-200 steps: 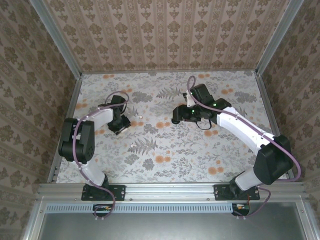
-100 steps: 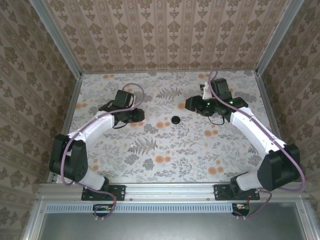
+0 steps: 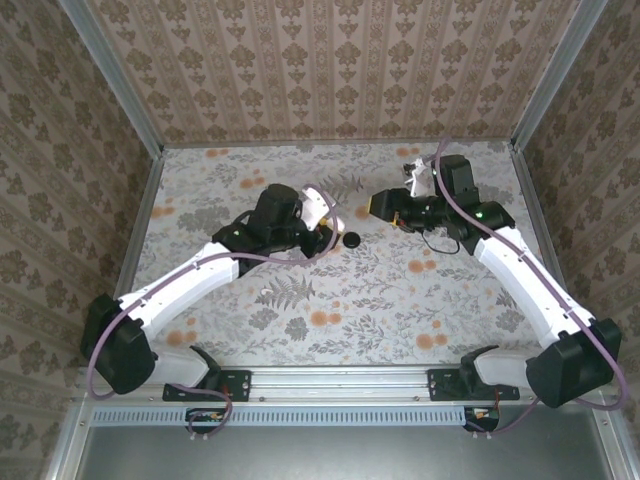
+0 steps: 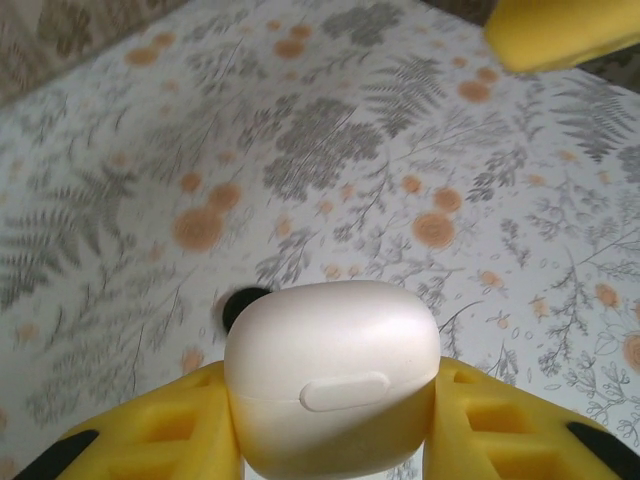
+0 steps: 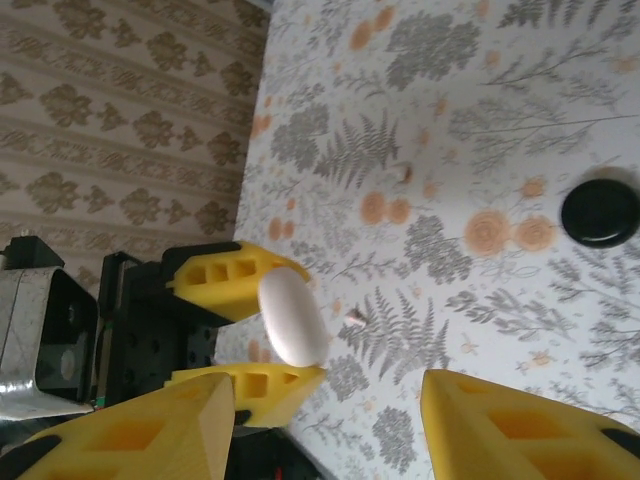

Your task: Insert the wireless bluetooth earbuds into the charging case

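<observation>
The charging case (image 4: 330, 340) is a white rounded pod with a closed lid, not black. My left gripper (image 4: 335, 405) is shut on it between yellow pads, above the table's middle (image 3: 322, 215). The right wrist view shows the case (image 5: 293, 318) side-on in those pads. Two tiny pale earbuds (image 5: 405, 172) (image 5: 355, 318) lie on the floral table; one earbud (image 3: 263, 292) rests near the left forearm. My right gripper (image 3: 380, 206) faces the left one from the right, open and empty, with its pads (image 5: 520, 420) wide apart.
A small black round disc (image 3: 351, 239) lies on the table between the two grippers, also just beyond the case (image 4: 245, 305) and near the left gripper. Patterned walls (image 3: 330, 70) and metal rails enclose the table.
The left arm swung from the table's left side to the middle, carrying the white case. The right arm drew back to the right, uncovering the black disc.
</observation>
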Robot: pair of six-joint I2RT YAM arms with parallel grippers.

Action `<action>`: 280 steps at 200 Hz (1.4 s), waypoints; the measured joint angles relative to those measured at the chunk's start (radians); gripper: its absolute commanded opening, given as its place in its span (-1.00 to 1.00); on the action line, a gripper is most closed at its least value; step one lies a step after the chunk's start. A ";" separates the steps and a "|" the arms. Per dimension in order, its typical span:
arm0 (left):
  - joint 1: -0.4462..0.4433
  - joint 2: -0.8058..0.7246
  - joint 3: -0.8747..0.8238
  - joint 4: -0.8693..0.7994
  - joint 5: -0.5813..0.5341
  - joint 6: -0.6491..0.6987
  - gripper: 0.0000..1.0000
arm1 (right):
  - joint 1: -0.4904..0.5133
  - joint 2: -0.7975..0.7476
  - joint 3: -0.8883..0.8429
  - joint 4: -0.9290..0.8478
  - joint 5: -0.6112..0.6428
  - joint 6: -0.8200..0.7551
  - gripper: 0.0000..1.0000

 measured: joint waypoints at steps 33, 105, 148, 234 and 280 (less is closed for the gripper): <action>-0.057 0.000 0.033 0.018 0.002 0.056 -0.36 | 0.061 -0.076 -0.021 0.012 0.000 0.003 0.08; -0.080 0.005 0.043 0.039 0.053 0.069 -0.36 | 0.114 -0.089 -0.042 -0.028 0.059 -0.033 0.07; -0.097 0.006 0.060 0.044 0.071 0.069 -0.34 | 0.116 -0.088 -0.048 -0.030 0.071 -0.047 0.04; -0.104 0.005 0.060 0.053 0.068 0.069 -0.22 | 0.131 -0.074 -0.048 -0.027 0.068 -0.073 -0.70; -0.105 0.000 0.052 0.059 0.067 0.069 0.00 | 0.131 -0.074 -0.048 -0.026 0.061 -0.093 -0.85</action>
